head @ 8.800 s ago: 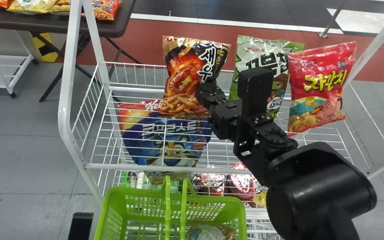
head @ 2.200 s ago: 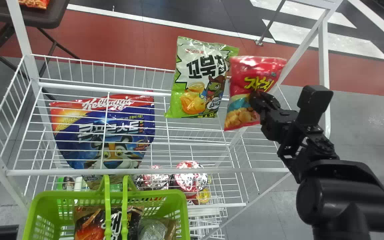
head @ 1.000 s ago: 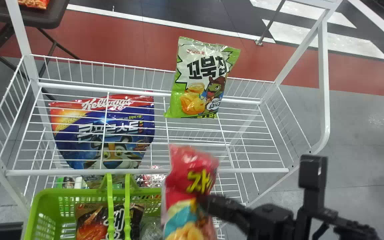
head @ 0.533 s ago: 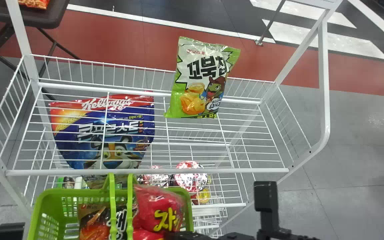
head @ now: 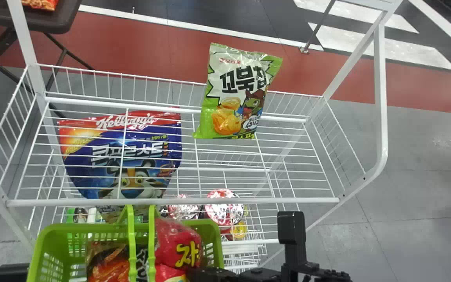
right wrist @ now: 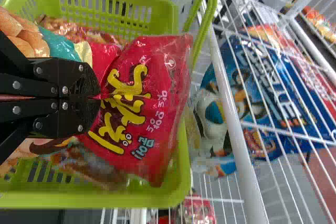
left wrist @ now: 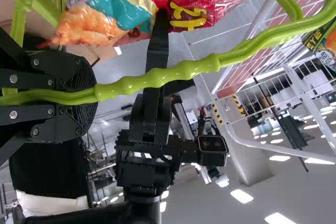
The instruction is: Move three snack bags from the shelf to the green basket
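Observation:
My right gripper (head: 199, 273) is at the green basket (head: 39, 250), shut on the red snack bag (head: 178, 248). In the right wrist view the gripper (right wrist: 97, 98) pinches the red bag (right wrist: 142, 103) across its middle, within the basket's rim. The dark shrimp snack bag (head: 110, 264) lies in the basket, left of the red one. A green-and-white snack bag (head: 237, 94) leans upright at the back of the wire shelf (head: 296, 156). The black end of my left gripper (head: 12, 272) shows beside the basket; in the left wrist view the gripper (left wrist: 86, 96) is shut on the basket's handle (left wrist: 157, 78).
A large blue cereal bag (head: 119, 156) shows behind the shelf wires on the left. The shelf's white front rail (head: 249, 200) runs just beyond the basket. Round packs (head: 223, 207) sit lower down. A dark table (head: 49, 21) stands at the far left.
The dark bag went from shelf to basket. My right gripper took the red bag off the shelf, swept it toward me and left, and lowered it into the basket. The head view has shifted right.

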You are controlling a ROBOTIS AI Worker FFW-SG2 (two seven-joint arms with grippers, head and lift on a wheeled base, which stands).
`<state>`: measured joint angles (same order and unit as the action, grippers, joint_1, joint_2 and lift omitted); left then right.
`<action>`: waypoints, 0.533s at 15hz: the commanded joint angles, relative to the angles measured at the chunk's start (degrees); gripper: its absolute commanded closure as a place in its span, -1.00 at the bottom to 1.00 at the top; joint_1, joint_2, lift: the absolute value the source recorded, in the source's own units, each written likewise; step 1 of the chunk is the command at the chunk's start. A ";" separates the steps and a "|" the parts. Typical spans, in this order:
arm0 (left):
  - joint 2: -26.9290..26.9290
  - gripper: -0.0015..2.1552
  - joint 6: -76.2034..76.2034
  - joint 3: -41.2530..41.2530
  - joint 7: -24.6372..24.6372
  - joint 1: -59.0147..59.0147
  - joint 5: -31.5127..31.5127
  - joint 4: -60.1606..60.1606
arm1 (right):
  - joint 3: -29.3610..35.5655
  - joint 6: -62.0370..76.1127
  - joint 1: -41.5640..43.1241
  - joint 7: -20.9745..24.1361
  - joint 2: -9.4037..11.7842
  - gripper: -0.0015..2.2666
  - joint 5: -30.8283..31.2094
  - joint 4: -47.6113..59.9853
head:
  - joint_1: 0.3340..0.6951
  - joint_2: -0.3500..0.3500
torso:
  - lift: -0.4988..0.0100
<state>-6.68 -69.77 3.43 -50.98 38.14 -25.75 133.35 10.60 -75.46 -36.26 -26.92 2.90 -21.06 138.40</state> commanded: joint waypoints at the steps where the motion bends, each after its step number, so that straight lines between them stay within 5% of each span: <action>1: 0.00 0.99 0.02 0.09 0.18 -0.26 0.00 -0.11 | 0.83 -8.00 1.28 0.65 0.35 -0.70 0.76 0.82 | 1.00 -1.00 | 0.77; 2: 0.00 0.99 0.02 0.09 0.26 -0.43 0.00 -0.11 | 0.83 -8.88 1.01 0.65 0.35 -1.00 1.72 2.23 | 1.00 -1.00 | 0.77; 8: 0.00 0.99 0.02 0.09 0.26 -0.87 -0.09 -0.81 | -0.84 14.67 -5.75 3.72 0.35 -0.96 7.00 11.55 | 1.00 -1.00 | 0.77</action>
<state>-6.68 -69.78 3.55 -50.69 37.31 -25.81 132.74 9.81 -69.88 -40.38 -23.15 3.25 -14.33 149.00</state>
